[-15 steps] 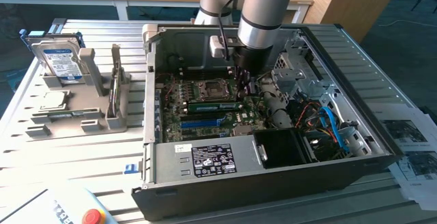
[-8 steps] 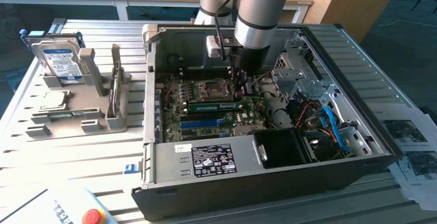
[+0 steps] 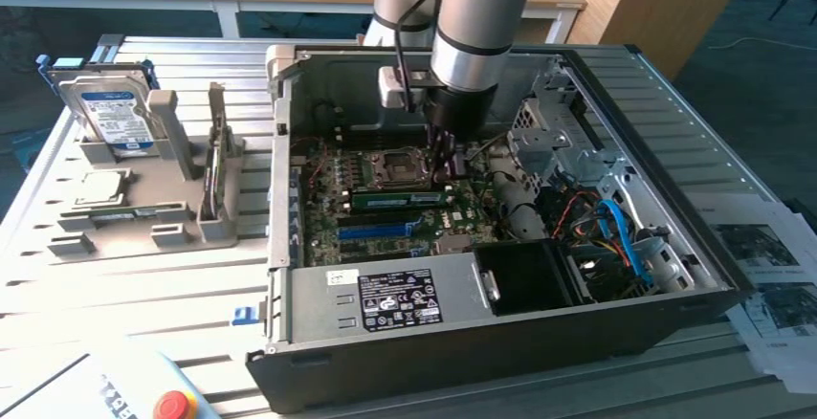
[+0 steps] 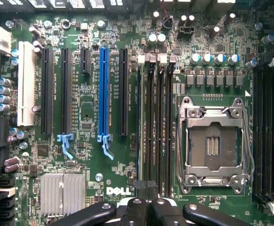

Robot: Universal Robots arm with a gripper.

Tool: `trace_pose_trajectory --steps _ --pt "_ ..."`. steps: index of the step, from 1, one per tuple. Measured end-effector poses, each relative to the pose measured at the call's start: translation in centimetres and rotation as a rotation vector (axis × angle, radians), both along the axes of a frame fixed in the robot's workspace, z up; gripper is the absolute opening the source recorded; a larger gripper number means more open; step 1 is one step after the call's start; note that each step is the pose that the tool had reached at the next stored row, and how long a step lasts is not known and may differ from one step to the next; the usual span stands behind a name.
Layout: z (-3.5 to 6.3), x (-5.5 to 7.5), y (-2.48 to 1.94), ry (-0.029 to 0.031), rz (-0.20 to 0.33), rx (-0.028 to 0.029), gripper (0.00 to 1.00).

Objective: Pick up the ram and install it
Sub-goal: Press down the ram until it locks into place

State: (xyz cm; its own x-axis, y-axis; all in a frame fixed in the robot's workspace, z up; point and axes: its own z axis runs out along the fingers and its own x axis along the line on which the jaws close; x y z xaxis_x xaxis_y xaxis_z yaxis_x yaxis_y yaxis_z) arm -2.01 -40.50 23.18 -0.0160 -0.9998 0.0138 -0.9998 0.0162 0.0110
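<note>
Inside the open computer case (image 3: pixel 511 362), over the motherboard (image 3: pixel 329 232), the arm reaches straight down and the gripper (image 3: pixel 450 163) hangs just beside the empty processor socket (image 3: pixel 396 165); its jaws are closed, the tips pressed together, and nothing wide sits between them.

The ram (image 3: pixel 396 199) shows in the exterior view as a narrow green strip standing on edge on the board, between the socket and the long blue slot (image 3: pixel 377 231); it runs along the row of memory slots, so it looks to be in 1 of them already. The gripper is at the end of the strip toward the exterior view's right, close above it; whether the tips touch the ram or only hover over it I cannot tell.

From the wrist, the gripper (image 4: pixel 146 188) points at the near end of the 4 dark memory slots (image 4: pixel 158 122) beside the socket (image 4: pixel 214 141); the blue slot (image 4: pixel 104 94) lies well apart on the far side of them.

As a judgement: the pick-up is done, since the ram is off the grey rack (image 3: pixel 166 218) on the table at the exterior view's left, where a hard drive (image 3: pixel 113 113) stands; the ram has reached the board and is lined up with its slot; what cannot be confirmed is whether it is pressed fully home and its end clips latched, so the seating is the part left open.
</note>
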Motion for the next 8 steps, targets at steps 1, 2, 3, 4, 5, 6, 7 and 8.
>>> trace_pose_trajectory --steps 1,2,3,4,5,6,7,8 --pt "0.01 -0.11 0.0 0.0001 0.0 -0.0001 0.1" --pt "0.01 -0.21 0.0 0.0001 0.0 -0.0002 0.1" --pt "0.0 -0.3 0.0 0.0001 0.0 -0.0001 0.1" --pt "0.01 -0.39 0.0 0.0 0.0 -0.0001 0.1" --pt "0.01 -0.49 0.0 0.0001 0.0 -0.0002 0.1" --pt "0.01 -0.58 0.0 0.0001 0.0 -0.0002 0.1" --pt "0.01 -0.68 0.0 0.0001 0.0 -0.0001 0.1" --pt "0.01 -0.77 0.0 0.0 0.0 -0.0002 0.1"
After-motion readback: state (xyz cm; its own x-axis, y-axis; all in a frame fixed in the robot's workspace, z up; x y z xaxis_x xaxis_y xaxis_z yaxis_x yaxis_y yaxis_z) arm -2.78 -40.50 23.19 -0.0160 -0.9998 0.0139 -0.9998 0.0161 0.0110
